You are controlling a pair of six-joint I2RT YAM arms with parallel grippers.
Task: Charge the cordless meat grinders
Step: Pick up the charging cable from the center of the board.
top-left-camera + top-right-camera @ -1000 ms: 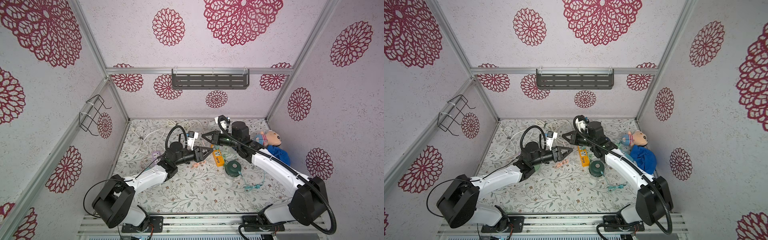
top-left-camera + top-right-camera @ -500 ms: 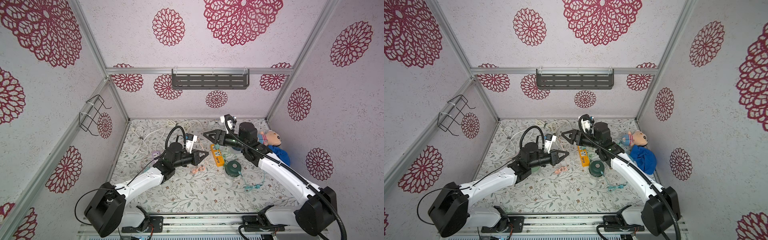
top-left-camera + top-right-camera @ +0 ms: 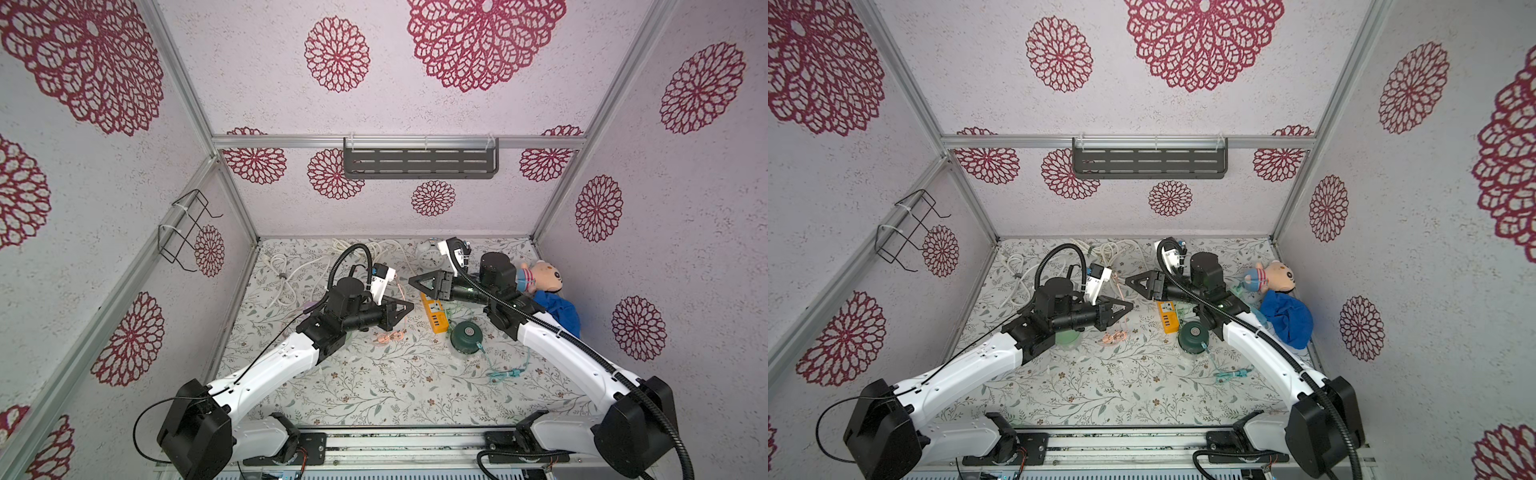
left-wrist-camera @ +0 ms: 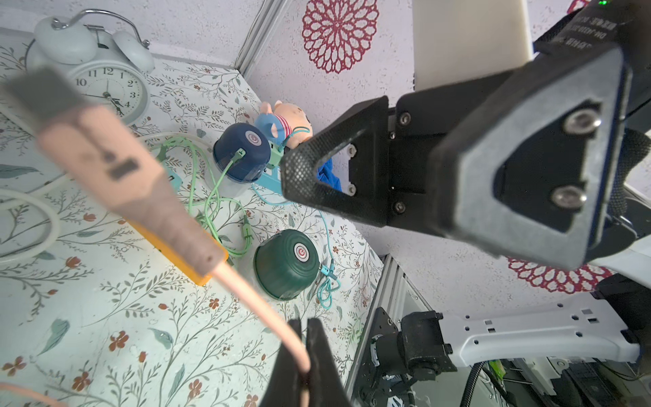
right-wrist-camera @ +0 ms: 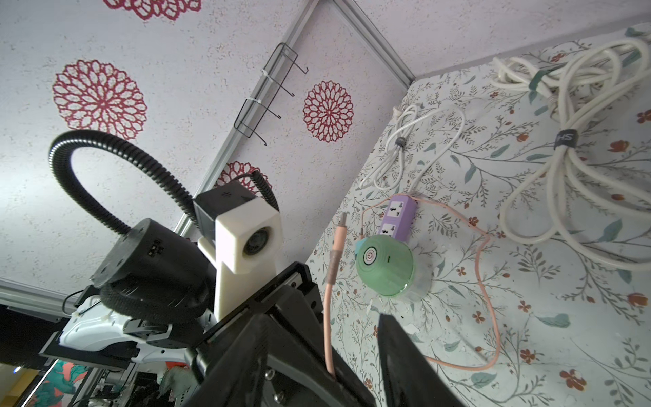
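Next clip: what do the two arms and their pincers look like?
The left arm and right arm have white shells and black joints. The left pincer and right pincer have black triangular open-frame fingers. White-housed wrist cameras, each fed by a black ribbed hose.

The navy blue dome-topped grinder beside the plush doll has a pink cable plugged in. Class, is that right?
No. A light green cable, not a pink one, is plugged into the navy blue dome-topped grinder beside the plush doll, as the left wrist view shows.
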